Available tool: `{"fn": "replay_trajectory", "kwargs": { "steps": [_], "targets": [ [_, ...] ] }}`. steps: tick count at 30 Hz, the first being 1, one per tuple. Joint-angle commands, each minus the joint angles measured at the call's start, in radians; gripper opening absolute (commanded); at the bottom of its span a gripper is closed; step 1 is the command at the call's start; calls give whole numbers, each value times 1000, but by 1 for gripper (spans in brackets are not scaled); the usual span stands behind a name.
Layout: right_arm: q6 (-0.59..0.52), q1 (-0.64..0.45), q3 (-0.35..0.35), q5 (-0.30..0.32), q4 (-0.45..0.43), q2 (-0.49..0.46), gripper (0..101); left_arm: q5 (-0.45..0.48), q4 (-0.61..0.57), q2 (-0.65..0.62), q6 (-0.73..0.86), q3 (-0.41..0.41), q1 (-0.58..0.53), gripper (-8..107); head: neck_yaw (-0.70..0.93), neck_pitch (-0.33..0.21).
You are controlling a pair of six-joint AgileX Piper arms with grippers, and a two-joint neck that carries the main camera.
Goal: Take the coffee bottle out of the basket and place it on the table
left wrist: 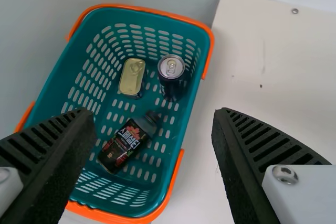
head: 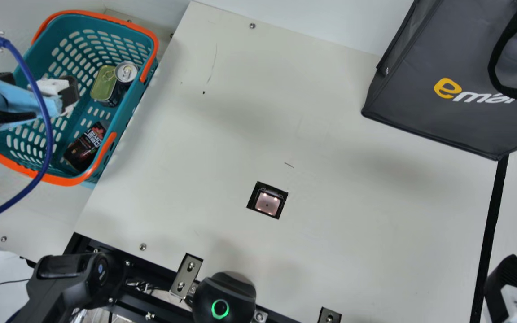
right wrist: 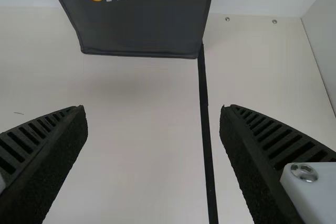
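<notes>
In the main view, my left gripper (head: pixel 37 85) is above the teal basket (head: pixel 149 80), partly crossed by a blue cable. The dark coffee bottle (head: pixel 85 147) lies on its side on the floor of the basket, at the end nearer my arms. The left wrist view has the left gripper (left wrist: pixel 152 114) with fingers wide apart over the basket (left wrist: pixel 182 121), the bottle (left wrist: pixel 125 142) lower down and its cap end between them. My right gripper (head: pixel 510 282) stays at the main view's lower right corner; in the right wrist view the right gripper (right wrist: pixel 152 109) stands open above bare table.
Inside the basket are a dark can (head: pixel 125 74) and a flat gold tin (head: pixel 104 83). The table (head: pixel 330 148) extends right of the basket, with a small square cutout. A grey bag (head: pixel 429 103) stands at the far right, beside a black strip.
</notes>
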Motion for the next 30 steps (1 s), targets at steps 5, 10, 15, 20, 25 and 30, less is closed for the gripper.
{"fn": "replay_trajectory", "kwargs": {
  "steps": [5,10,15,20,25,30],
  "targets": [
    [0,0,0,0,0,0,91,-28,6,25,-3,4,35,90,2,-26],
    [0,0,0,0,0,0,91,-51,27,44,-27,6,46,90,2,-26],
    [0,0,0,0,0,0,91,-69,49,65,-57,2,52,90,2,-26],
    [0,0,0,0,0,0,91,-81,73,84,-88,-5,59,90,2,-26],
    [0,0,0,0,0,0,91,-86,91,106,-111,-15,65,90,2,-26],
    [0,0,0,0,0,0,91,-82,94,133,-117,-29,77,90,2,-26]
  ]
}}
